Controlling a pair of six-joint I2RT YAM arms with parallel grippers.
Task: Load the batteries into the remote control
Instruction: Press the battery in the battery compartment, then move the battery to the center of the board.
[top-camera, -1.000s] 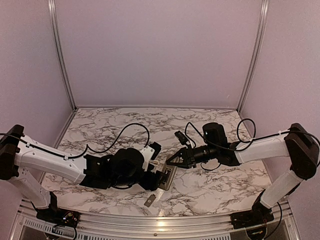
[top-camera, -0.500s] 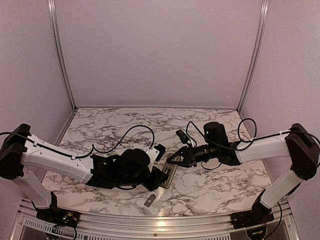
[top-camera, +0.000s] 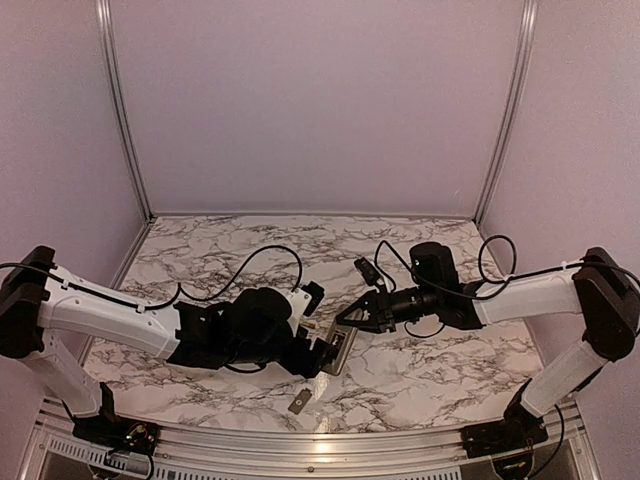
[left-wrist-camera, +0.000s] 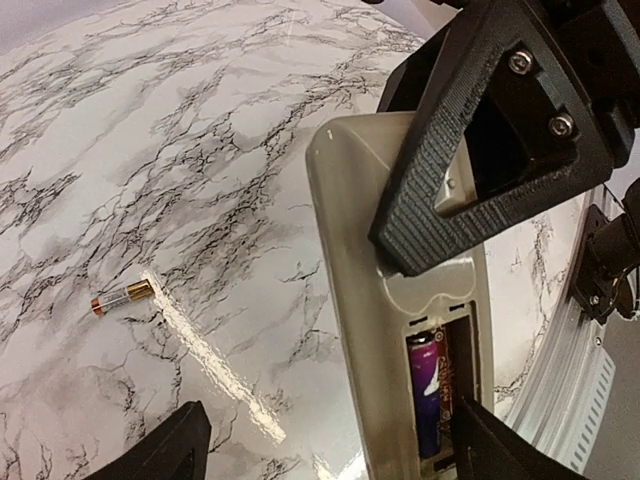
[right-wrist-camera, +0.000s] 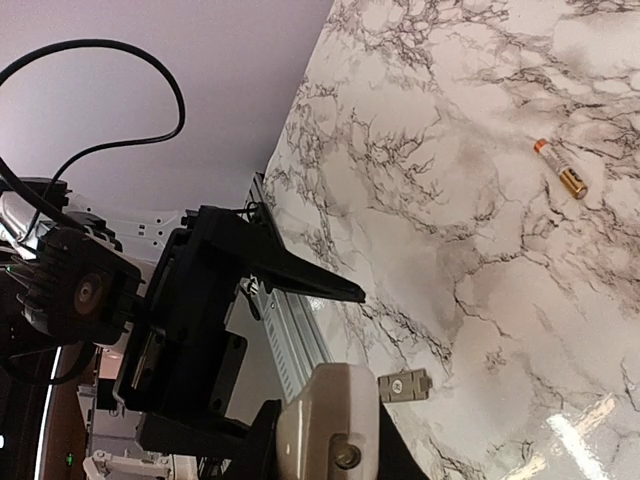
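The remote control lies grey-tan back up with its battery recess open. One purple battery sits in the recess. A second battery, gold and orange-tipped, lies loose on the marble; it also shows in the right wrist view. My right gripper is shut on the remote's far end. My left gripper is open, its fingers standing wide on either side of the remote's recess end.
The small grey cover plate lies on the marble near the front edge, and shows in the right wrist view. The metal front rail runs close in front of it. Cables trail from both wrists.
My left wrist has shifted slightly about the remote's near end. My right gripper has edged a little right and keeps its hold on the remote.
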